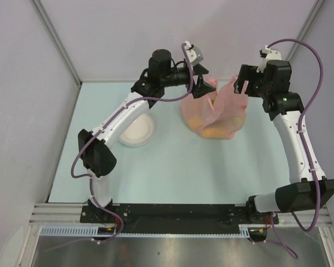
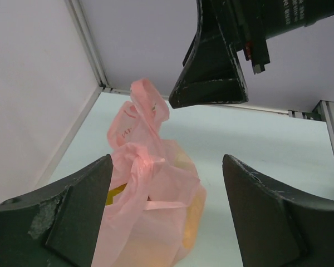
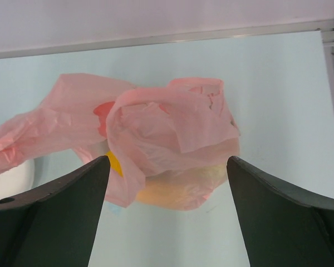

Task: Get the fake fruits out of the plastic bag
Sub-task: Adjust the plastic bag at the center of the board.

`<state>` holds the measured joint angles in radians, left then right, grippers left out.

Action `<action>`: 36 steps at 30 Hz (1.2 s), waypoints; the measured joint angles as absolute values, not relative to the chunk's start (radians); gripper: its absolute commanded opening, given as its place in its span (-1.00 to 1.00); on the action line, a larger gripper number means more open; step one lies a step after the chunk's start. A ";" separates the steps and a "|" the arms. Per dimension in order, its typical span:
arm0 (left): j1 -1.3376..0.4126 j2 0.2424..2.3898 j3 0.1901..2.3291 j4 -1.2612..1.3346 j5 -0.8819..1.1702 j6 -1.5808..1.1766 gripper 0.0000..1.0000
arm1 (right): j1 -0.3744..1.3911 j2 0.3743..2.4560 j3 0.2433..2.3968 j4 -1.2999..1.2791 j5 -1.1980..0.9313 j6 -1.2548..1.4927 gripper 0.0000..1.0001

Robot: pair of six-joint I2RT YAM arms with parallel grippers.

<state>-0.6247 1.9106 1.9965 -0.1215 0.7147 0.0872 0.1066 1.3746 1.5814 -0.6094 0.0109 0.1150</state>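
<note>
Just a small round white plate (image 1: 138, 133) sitting left of centre on the pale blue-green surface (image 1: 172, 172). Plain greyish walls (image 1: 128, 33) box it in on three sides, with a shiny metal strip (image 1: 183, 253) along the near edge.

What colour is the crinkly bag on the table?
The plastic bag is see-through pink, clearest in the right wrist view.

Top external: set high above the near edge of the worktop (image 1: 172, 167), it looks down and forward over the whole surface; the plastic bag (image 1: 214, 114) shows small and far off.
Left wrist: mounted on the left end effector (image 2: 167, 161), low and close, facing the bag from its left.
Right wrist: mounted on the right end effector (image 3: 167, 159), close above the bag, tilted down at it.
Shared: all three views take in the bag and the worktop beside it.
</note>
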 measured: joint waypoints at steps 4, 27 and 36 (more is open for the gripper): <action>-0.648 1.948 1.996 -0.115 0.662 0.089 0.36 | 0.097 1.399 1.588 -0.593 -0.075 0.162 0.76; -0.643 2.021 2.048 -0.141 0.408 0.158 -1.00 | 0.115 1.798 1.799 -0.451 -0.174 0.297 -0.09; -0.586 2.136 2.247 -0.186 0.336 0.241 -1.00 | 0.110 2.014 2.104 -0.352 -0.212 0.250 -1.00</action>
<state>-0.5858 2.1361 2.2471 -0.1860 0.3363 0.2405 0.1101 2.0136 2.1036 -0.3515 -0.2119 0.2501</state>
